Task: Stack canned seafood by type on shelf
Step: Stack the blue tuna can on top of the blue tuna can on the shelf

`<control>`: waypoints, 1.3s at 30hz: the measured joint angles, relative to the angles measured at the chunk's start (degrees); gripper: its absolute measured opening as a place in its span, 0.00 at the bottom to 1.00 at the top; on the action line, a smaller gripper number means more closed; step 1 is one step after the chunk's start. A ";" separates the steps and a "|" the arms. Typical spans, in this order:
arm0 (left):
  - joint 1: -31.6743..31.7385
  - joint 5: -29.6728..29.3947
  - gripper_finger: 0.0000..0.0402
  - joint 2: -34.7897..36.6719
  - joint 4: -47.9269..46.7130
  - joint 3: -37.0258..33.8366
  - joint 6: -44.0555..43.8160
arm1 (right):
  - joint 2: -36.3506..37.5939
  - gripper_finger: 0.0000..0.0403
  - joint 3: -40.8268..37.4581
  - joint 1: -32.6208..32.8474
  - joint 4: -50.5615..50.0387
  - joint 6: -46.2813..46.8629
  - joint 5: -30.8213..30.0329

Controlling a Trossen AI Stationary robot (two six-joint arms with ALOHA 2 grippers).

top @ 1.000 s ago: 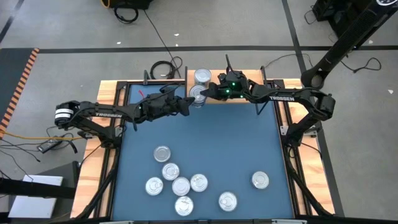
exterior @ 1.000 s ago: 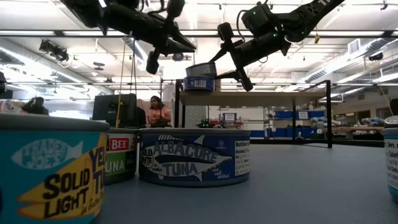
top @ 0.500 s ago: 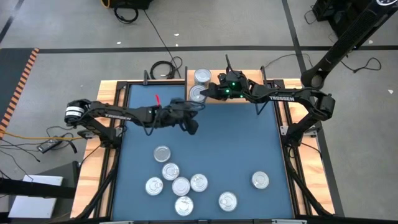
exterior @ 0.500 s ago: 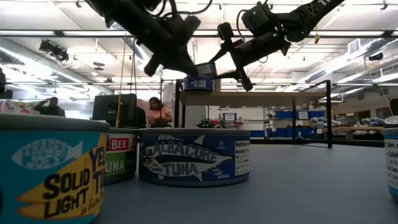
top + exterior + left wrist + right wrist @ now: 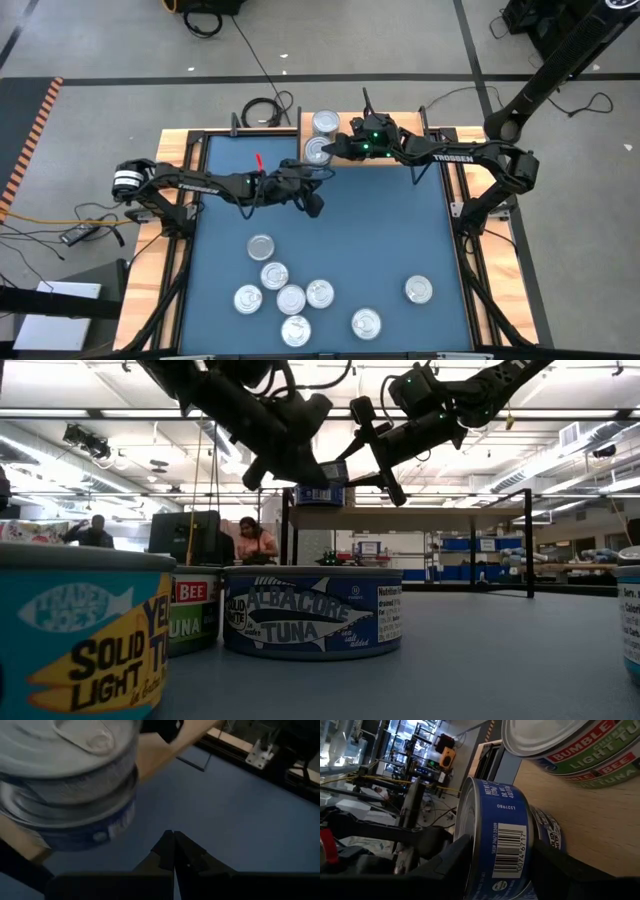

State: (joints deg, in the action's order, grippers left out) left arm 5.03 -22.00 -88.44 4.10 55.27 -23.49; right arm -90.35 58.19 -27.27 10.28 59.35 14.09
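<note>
The shelf point(image 5: 400, 125) stands at the table's far edge. On its board point(image 5: 420, 517) two blue tins are stacked, the upper tin point(image 5: 495, 850) resting on the lower tin point(image 5: 546, 836). A stack of Bumble Bee tins point(image 5: 570, 750) stands behind them. My right gripper point(image 5: 325, 150) is shut on the upper blue tin. My left gripper point(image 5: 313, 205), shut and holding nothing, hangs over the blue table just in front of the shelf, with the blue stack point(image 5: 70, 785) close by. Several tins point(image 5: 291, 298) stand on the table's near half. My right gripper holds the upper blue tin between its two fingers, one by the lid's rim point(image 5: 466, 840) and the other by the tin's bottom edge. It comes from the table's right, slanting slightly down, with the wrist rolled. The tin sits a little tilted on the lower tin point(image 5: 322, 493).
Close to the low camera stand an albacore tin point(image 5: 312, 612), a yellow-labelled tin point(image 5: 80, 630) and a Bumble Bee tin point(image 5: 195, 610). One tin point(image 5: 419, 290) stands alone at the near right. People show in the room behind.
My left gripper has drawn back from the shelf's tins toward the table's near edge and sunk a little. It has rolled about its own line, and its fingers have come together. My right gripper and the blue stack have kept still.
</note>
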 joint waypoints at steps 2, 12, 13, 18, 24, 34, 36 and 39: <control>0.63 -0.35 0.01 0.07 0.17 0.00 0.11 | 0.00 0.47 0.00 0.00 0.01 -0.44 0.00; 1.73 -0.40 0.01 -0.07 -0.15 0.00 -0.97 | -0.02 0.48 0.02 0.02 -0.65 -4.76 5.74; 1.73 -0.40 0.01 -0.07 -0.15 0.00 -0.98 | -0.02 0.48 0.02 0.02 -0.67 -5.40 6.25; 1.73 -0.40 0.01 -0.09 -0.15 0.00 -0.98 | -0.04 0.55 0.02 -0.12 0.97 -6.60 6.58; 1.73 -0.41 0.01 -0.09 -0.11 0.00 -1.00 | -0.04 0.65 0.04 -0.46 1.29 -6.01 6.84; 1.84 -0.44 0.01 -0.09 0.49 0.00 -2.32 | 0.34 0.69 0.09 -2.87 -1.46 -4.01 12.14; 1.84 -0.46 0.01 -0.09 0.44 0.00 -2.45 | 0.76 0.69 0.09 -3.33 -2.42 -4.21 12.52; 1.84 -0.48 0.01 -0.09 0.94 0.00 -2.52 | 1.45 0.69 0.09 -3.55 -3.21 -4.91 11.75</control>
State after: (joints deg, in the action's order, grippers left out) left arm 6.87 -22.48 -88.53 5.03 55.27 -26.01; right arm -88.90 58.28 -30.82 7.07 54.43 25.83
